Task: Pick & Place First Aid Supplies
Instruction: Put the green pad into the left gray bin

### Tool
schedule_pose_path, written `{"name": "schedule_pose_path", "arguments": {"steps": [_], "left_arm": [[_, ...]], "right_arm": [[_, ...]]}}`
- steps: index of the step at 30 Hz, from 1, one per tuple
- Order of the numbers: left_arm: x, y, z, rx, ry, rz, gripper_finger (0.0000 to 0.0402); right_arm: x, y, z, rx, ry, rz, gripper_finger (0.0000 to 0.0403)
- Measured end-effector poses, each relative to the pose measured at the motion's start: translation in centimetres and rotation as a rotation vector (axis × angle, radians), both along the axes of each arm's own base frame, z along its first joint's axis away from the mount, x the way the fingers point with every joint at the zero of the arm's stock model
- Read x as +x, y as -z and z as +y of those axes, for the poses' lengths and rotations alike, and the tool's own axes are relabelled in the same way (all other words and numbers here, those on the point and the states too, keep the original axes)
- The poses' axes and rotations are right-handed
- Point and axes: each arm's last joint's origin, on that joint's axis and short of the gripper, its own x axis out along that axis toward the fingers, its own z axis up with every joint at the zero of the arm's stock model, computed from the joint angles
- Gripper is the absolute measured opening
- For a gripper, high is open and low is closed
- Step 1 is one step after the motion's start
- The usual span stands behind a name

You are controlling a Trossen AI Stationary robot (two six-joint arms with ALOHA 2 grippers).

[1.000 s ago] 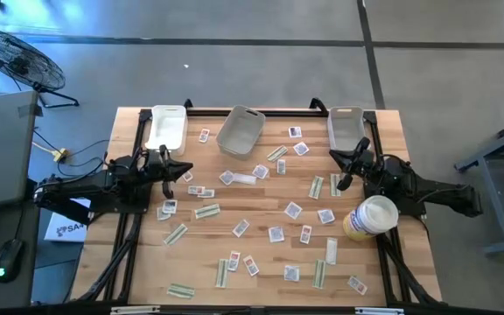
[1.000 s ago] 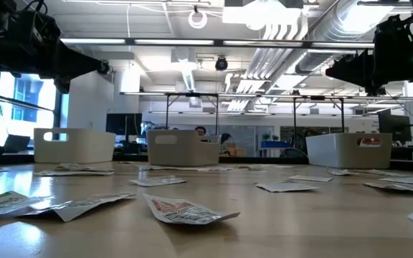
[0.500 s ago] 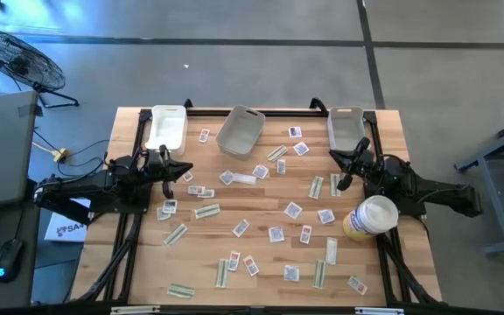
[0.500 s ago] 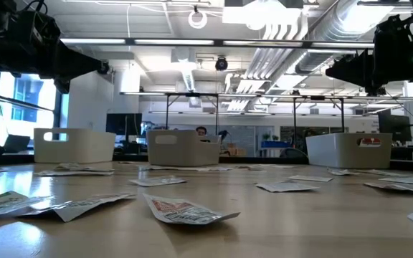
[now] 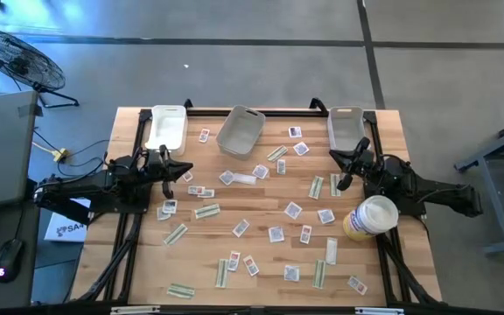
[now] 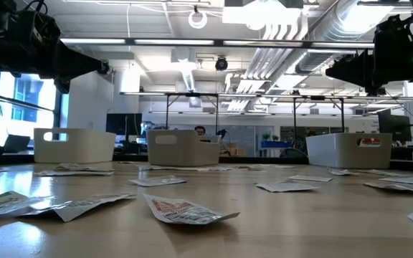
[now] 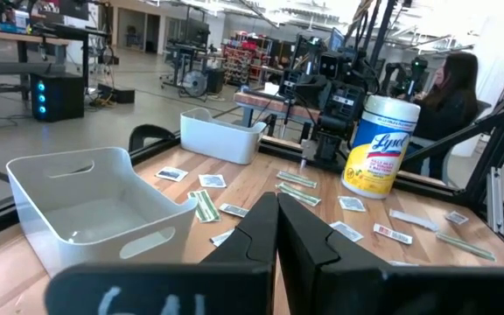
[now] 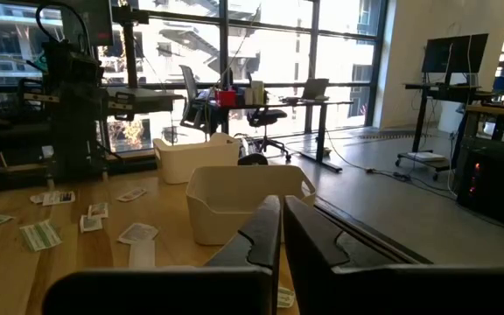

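Note:
Many first aid supplies lie flat and scattered over the wooden table [image 5: 147, 271]. They are white squarish packets such as one [image 5: 293, 210] near the middle and pale green strips such as one [image 5: 206, 211]. A crumpled packet [image 6: 185, 211] lies closest in the low view. My left gripper [image 5: 188, 170] hovers shut over the table's left side, pointing level toward the middle [image 7: 276, 197]. My right gripper [image 5: 332, 157] hovers shut over the right side, pointing level toward the left [image 8: 281, 199]. Neither has anything between its fingers.
Three rectangular bins stand along the far edge: left [image 5: 166, 128], middle [image 5: 241, 131] and right [image 5: 346, 127]. A white-and-yellow round tub [image 5: 371, 218] stands upright at the right, beside my right arm. A person [image 7: 449, 83] sits beyond the table.

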Motion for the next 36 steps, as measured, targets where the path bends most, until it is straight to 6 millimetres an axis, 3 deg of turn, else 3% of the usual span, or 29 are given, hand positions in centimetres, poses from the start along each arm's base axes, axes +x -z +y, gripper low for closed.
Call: {"name": "schedule_pose_path", "arguments": {"steps": [18, 23, 29, 36], "left_arm": [[0.0, 0.0, 0.0, 0.0, 0.0, 0.0, 0.0001], [0.0, 0.0, 0.0, 0.0, 0.0, 0.0, 0.0001], [0.0, 0.0, 0.0, 0.0, 0.0, 0.0, 0.0001], [0.0, 0.0, 0.0, 0.0, 0.0, 0.0, 0.0001]], "right_arm": [[0.0, -0.1, 0.0, 0.001, -0.008, -0.008, 0.0012], [0.0, -0.1, 0.1, 0.11, -0.044, -0.076, 0.0012], [-0.3, -1.2, -0.2, 0.065, 0.088, -0.182, 0.0012], [0.3, -2.1, 0.5, 0.037, -0.114, -0.242, 0.0012]]}}
